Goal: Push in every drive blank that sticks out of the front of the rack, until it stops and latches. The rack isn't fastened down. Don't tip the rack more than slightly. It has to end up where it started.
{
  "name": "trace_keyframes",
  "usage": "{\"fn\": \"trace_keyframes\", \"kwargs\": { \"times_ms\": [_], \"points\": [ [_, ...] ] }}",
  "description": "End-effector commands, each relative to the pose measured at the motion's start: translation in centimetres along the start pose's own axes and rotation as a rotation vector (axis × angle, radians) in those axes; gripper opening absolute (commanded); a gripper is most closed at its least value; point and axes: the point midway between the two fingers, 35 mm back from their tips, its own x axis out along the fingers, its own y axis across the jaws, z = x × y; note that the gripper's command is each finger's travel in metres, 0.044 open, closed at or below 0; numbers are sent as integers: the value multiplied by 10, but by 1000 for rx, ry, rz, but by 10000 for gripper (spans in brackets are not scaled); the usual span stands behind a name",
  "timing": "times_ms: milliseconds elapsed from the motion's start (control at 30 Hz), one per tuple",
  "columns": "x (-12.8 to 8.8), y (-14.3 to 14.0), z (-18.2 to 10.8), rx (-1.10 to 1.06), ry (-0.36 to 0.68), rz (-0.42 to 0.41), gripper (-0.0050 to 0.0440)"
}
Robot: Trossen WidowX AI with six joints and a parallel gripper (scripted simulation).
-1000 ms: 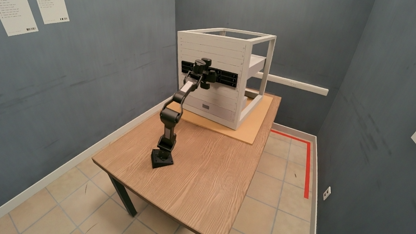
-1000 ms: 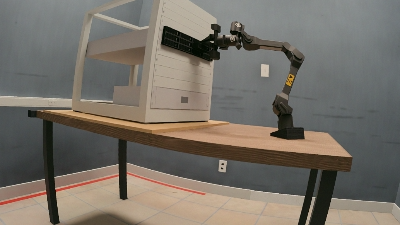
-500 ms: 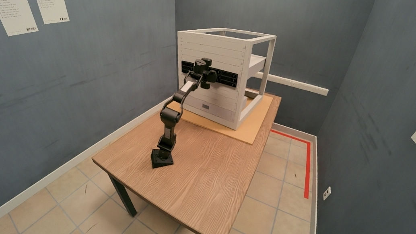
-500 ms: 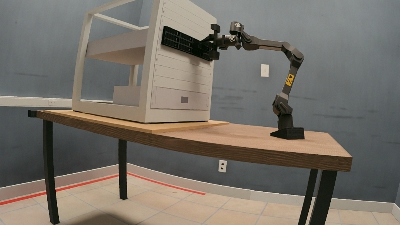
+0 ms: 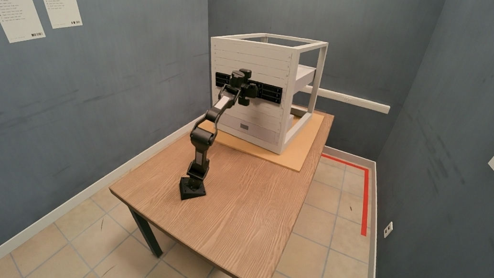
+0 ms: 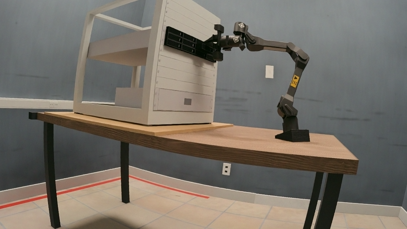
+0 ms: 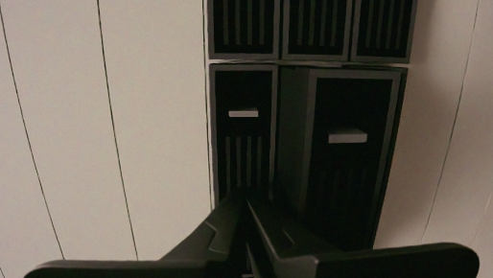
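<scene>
Exterior view: yellow label (image 6: pixel 294 81) on the arm (image 6: pixel 274 44), its writing unclear

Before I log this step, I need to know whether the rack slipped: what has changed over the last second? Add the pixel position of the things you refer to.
Nothing visibly changed. The arm (image 5: pixel 203 136) (image 6: pixel 297 61) keeps its pose, with the gripper (image 5: pixel 249 90) (image 6: pixel 212 39) (image 7: pixel 243 196) at the drive blanks on the front, and nothing was taken hold of or let go. The rack (image 5: pixel 255 62) (image 6: pixel 153 85) shows no shift or tip on the tan board (image 5: pixel 294 162) (image 6: pixel 159 131).
</scene>
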Motion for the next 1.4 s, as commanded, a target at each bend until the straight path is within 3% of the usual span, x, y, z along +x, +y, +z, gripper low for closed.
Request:
{"fn": "trace_keyframes", "kwargs": {
  "times_ms": [0,1367],
  "points": [
    [-1,10,3,10,-4,24,-50],
    [5,11,4,10,-4,24,-50]
  ]
}}
